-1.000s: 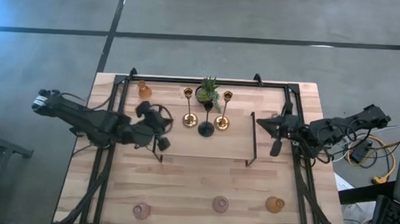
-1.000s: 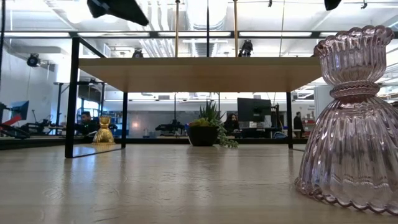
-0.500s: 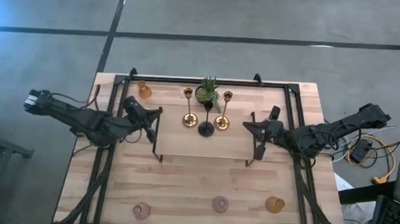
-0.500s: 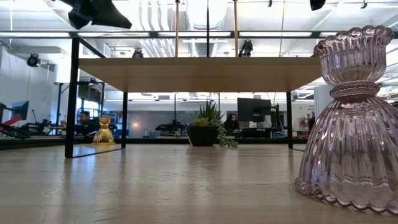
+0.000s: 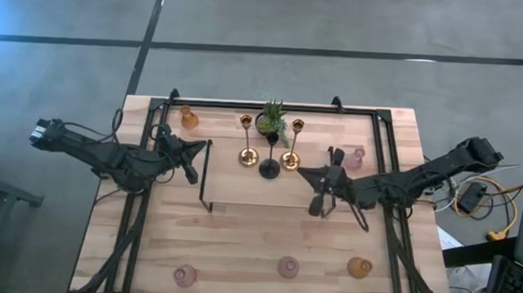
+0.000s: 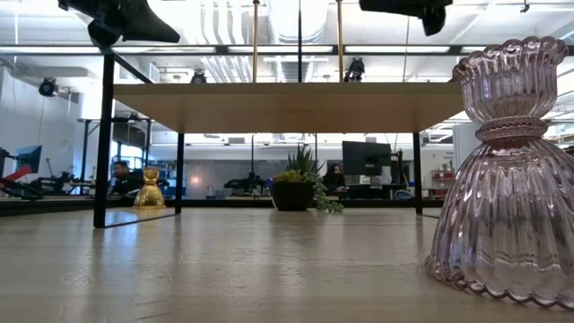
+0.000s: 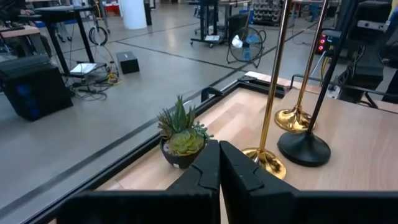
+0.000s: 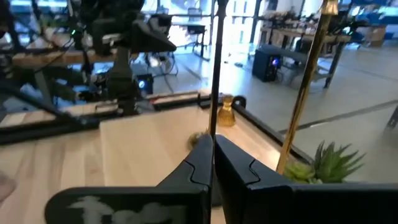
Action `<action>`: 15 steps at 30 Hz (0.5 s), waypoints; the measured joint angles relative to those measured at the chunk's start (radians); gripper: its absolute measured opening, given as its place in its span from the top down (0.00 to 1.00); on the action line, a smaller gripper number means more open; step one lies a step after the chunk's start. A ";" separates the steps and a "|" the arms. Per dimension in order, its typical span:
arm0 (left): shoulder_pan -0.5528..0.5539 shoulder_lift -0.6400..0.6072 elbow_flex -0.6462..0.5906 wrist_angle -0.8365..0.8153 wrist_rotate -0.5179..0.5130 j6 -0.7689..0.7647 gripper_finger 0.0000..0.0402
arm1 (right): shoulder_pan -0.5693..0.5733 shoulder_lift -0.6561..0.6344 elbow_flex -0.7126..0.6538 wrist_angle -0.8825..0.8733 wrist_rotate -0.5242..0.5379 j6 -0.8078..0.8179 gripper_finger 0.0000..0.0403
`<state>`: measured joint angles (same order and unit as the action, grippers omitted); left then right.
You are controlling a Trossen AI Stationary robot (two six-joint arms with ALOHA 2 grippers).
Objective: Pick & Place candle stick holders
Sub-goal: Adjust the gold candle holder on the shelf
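Observation:
Two slim gold candle stick holders [image 5: 246, 155] [image 5: 289, 159] and a slim black one [image 5: 269, 169] stand on their round bases on the raised wooden shelf [image 5: 268, 192]. Squat glass holders rest on the tabletop: amber [image 5: 189, 118], pink [image 5: 358, 157], pink [image 5: 185, 274], pink [image 5: 288, 267] and amber [image 5: 358, 267]. My left gripper [image 5: 192, 163] hovers shut at the shelf's left end, pointing at the tall holders [image 7: 267, 158]. My right gripper [image 5: 307, 175] hovers shut over the shelf's right part, level with the black stem [image 8: 216, 62]. Neither gripper holds anything.
A small potted plant [image 5: 272, 120] sits on the tabletop behind the tall holders. The shelf's black frame legs [image 6: 106, 135] stand at both ends. A black rail [image 5: 264, 104] runs along the far edge. One pink holder [image 6: 502, 179] stands close to the near edge.
My right gripper has travelled toward the table's left edge, out over the shelf toward the tall holders, sinking a little; the pink holder it had covered now shows. My left gripper has drawn back toward the table's left edge and turned. Both stay shut.

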<state>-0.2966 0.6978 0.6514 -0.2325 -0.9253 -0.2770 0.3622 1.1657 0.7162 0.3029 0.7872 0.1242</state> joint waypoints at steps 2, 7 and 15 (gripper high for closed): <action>0.000 -0.001 0.000 0.000 0.001 0.000 0.99 | -0.023 0.021 0.000 0.035 0.000 -0.011 0.98; 0.000 -0.001 0.000 0.001 0.024 0.001 0.99 | -0.072 0.025 0.000 0.042 -0.002 -0.019 0.97; 0.000 -0.002 0.000 0.001 0.036 0.017 0.99 | -0.095 0.016 0.000 0.041 -0.011 -0.019 0.80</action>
<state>-0.2970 0.6962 0.6518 -0.2317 -0.8894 -0.2601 0.2673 1.1813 0.7162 0.3435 0.7763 0.1051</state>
